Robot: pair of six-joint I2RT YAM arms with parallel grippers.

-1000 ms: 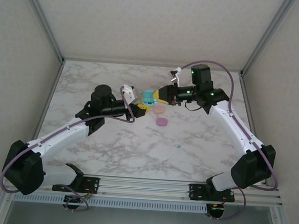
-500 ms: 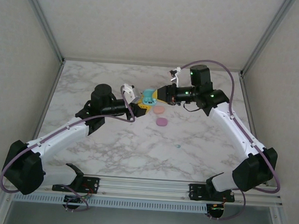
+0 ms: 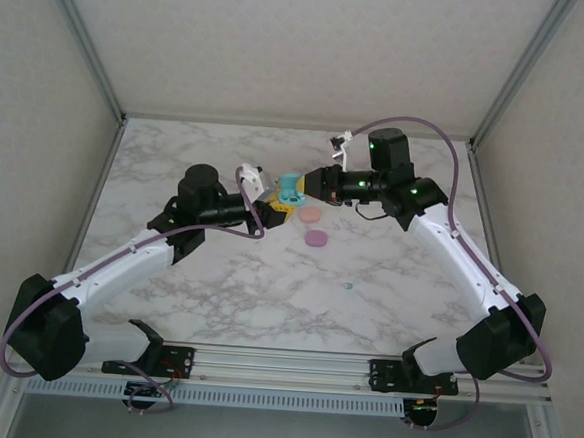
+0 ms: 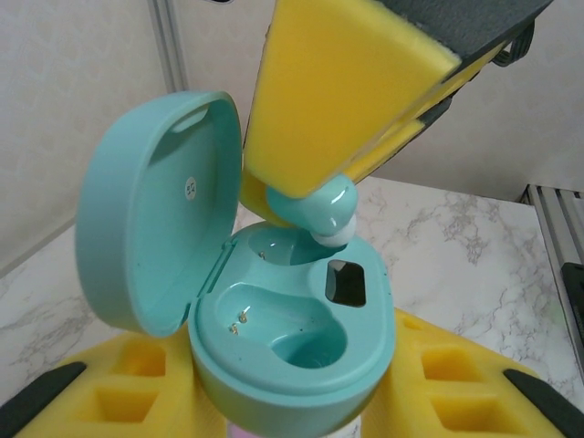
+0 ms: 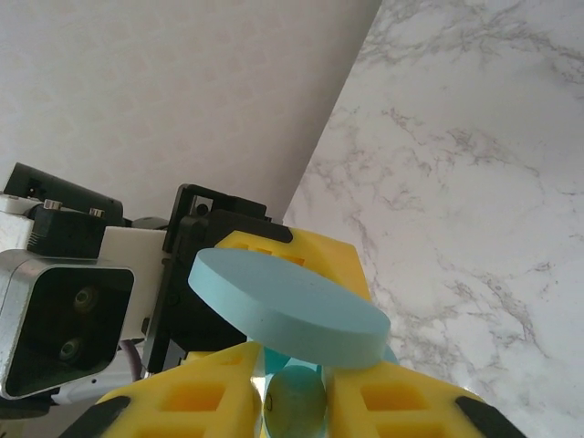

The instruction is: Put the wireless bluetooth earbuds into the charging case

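Left wrist camera looks straight onto the charging case [image 4: 292,365]. My left hand [image 4: 292,415] has it clamped tight between yellow fingers [image 4: 182,392], one at 8 o'clock and one at 4 o'clock of the case body. The lid [image 4: 146,210] stands swung open at 10 o'clock. Inside, the socket at 6 o'clock shows two small contact pins. At the mouth of the socket at 12 o'clock sits the teal earbud [image 4: 315,205], tilted, its pale tip pointing down; how deep it sits I cannot tell.

My right hand [image 5: 294,394] reaches in from 12 o'clock and is closed narrowly on that bud, its yellow pads [image 4: 338,91] pinching the upper part. From the right wrist camera the bud shows in the slim gap between my two fingers, with the flat back of the lid just above it at 12 o'clock.

From the top external camera my two hands meet at about 12 o'clock of the middle of the worktop [image 3: 267,287]. A pink case [image 3: 310,214] lies near the held case, at its 5 o'clock. A purple case [image 3: 318,239] lies just beside the pink one, again at 5 o'clock. A loose teal bud [image 3: 347,284] lies well apart, at 5 o'clock of the purple case.
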